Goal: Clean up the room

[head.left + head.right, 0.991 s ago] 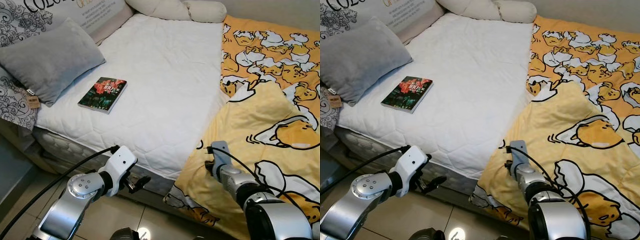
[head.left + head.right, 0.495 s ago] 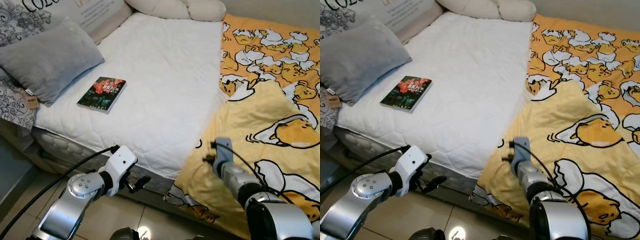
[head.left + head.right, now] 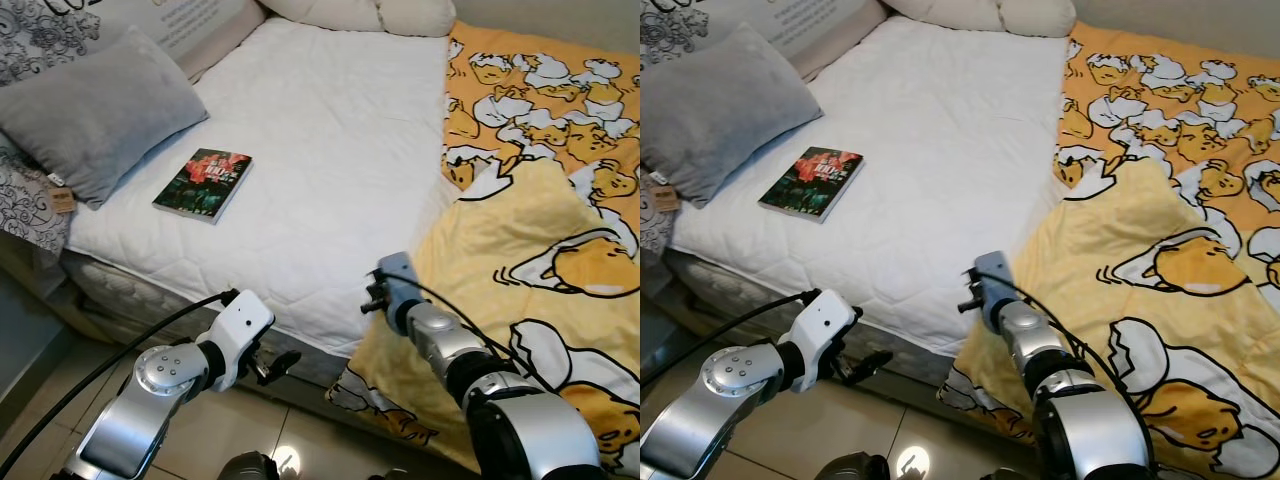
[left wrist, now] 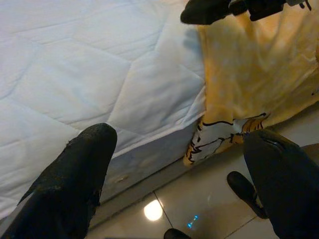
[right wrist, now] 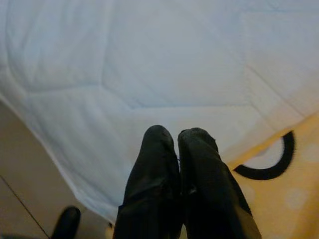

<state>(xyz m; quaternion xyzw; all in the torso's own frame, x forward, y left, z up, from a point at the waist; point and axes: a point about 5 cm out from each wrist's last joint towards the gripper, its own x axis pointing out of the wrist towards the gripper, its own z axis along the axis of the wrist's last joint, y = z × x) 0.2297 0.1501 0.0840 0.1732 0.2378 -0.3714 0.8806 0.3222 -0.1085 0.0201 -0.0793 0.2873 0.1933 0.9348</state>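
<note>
Right gripper (image 5: 179,142) was seen with fingers pressed together, nothing between them, at the bed's near edge. Just beside it the yellow blanket (image 3: 520,250) was hung over the white mattress (image 3: 330,150); the book (image 3: 203,184) was farther up, near the grey pillow (image 3: 100,110). Left gripper (image 4: 179,164) was spread wide, up by the bed's side. Judged best: fingers parted before the blanket hem is pinched, fabric grabbed deep.

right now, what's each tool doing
left tool: open, holding nothing, by the bed edge
right tool: shut, nothing between the fingers, over the mattress beside the blanket
</note>
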